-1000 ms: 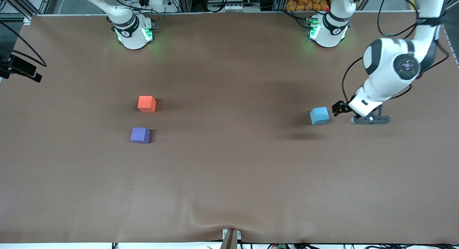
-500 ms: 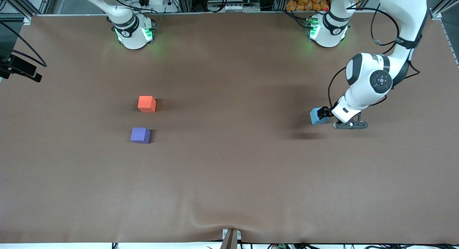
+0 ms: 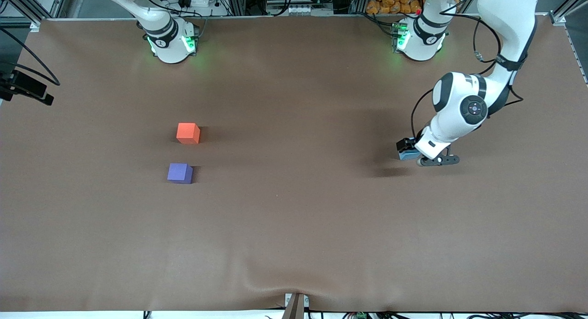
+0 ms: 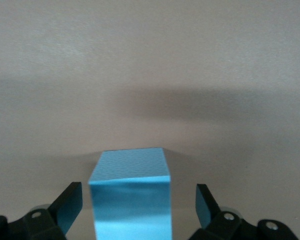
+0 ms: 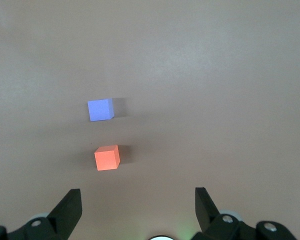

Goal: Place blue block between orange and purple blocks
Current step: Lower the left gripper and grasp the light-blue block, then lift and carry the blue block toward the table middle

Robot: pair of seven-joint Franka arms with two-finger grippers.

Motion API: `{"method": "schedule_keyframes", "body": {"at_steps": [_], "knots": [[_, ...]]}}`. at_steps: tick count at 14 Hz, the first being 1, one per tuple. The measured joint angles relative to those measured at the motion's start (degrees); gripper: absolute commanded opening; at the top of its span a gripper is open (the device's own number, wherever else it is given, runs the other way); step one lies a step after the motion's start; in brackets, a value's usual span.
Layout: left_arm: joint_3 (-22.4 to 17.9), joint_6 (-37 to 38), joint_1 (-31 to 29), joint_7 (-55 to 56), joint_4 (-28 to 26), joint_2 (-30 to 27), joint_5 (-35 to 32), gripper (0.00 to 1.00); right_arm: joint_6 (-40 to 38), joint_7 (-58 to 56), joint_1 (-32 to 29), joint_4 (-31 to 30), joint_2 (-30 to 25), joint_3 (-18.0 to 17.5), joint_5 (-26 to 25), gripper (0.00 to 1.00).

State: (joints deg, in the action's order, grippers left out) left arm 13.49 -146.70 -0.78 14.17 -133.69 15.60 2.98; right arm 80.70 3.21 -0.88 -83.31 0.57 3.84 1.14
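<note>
The blue block (image 3: 407,155) sits on the brown table toward the left arm's end, mostly hidden under my left gripper (image 3: 406,147). In the left wrist view the blue block (image 4: 130,200) stands between the open fingers of my left gripper (image 4: 137,194), with a gap on each side. The orange block (image 3: 188,133) and the purple block (image 3: 179,173) sit toward the right arm's end, the purple one nearer the front camera. My right gripper (image 5: 137,196) is open and empty, high over the table near its base. It sees the orange block (image 5: 107,157) and the purple block (image 5: 100,109).
The brown cloth (image 3: 294,227) covers the whole table, with a wrinkle at its front edge (image 3: 275,282). The two arm bases (image 3: 171,43) (image 3: 419,39) stand along the back. A black mount (image 3: 27,87) sticks in at the right arm's end.
My left gripper has moved from beside the blue block to around it, toward the right arm's end. The blocks have not moved.
</note>
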Motion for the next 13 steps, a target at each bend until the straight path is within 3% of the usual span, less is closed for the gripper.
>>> {"method": "schedule_keyframes", "body": {"at_steps": [3, 4, 5, 7, 8, 9, 13], "knots": [[0.1, -1.6, 0.0, 0.4, -0.2, 1.5, 0.1, 1.00, 0.0, 0.0, 0.0, 0.0, 0.0, 0.0, 0.0, 1.00], [0.1, -1.8, 0.0, 0.4, -0.3, 2.0, 0.1, 0.96, 0.0, 0.0, 0.0, 0.0, 0.0, 0.0, 0.0, 1.00], [0.0, -1.8, 0.0, 0.4, -0.3, 2.3, 0.1, 0.77, 0.0, 0.0, 0.0, 0.0, 0.0, 0.0, 0.0, 1.00], [0.0, -1.8, 0.0, 0.5, -0.3, 2.7, 0.1, 0.25, 0.0, 0.0, 0.0, 0.0, 0.0, 0.0, 0.0, 1.00], [0.0, -1.8, 0.0, 0.5, -0.4, 2.7, 0.2, 0.10, 0.0, 0.0, 0.0, 0.0, 0.0, 0.0, 0.0, 1.00], [0.0, -1.8, 0.0, 0.5, -0.4, 2.7, 0.2, 0.08, 0.0, 0.0, 0.0, 0.0, 0.0, 0.0, 0.0, 1.00], [1.0, -1.5, 0.1, 0.5, -0.1, 2.4, 0.2, 0.18, 0.0, 0.0, 0.0, 0.0, 0.0, 0.0, 0.0, 1.00]]}}
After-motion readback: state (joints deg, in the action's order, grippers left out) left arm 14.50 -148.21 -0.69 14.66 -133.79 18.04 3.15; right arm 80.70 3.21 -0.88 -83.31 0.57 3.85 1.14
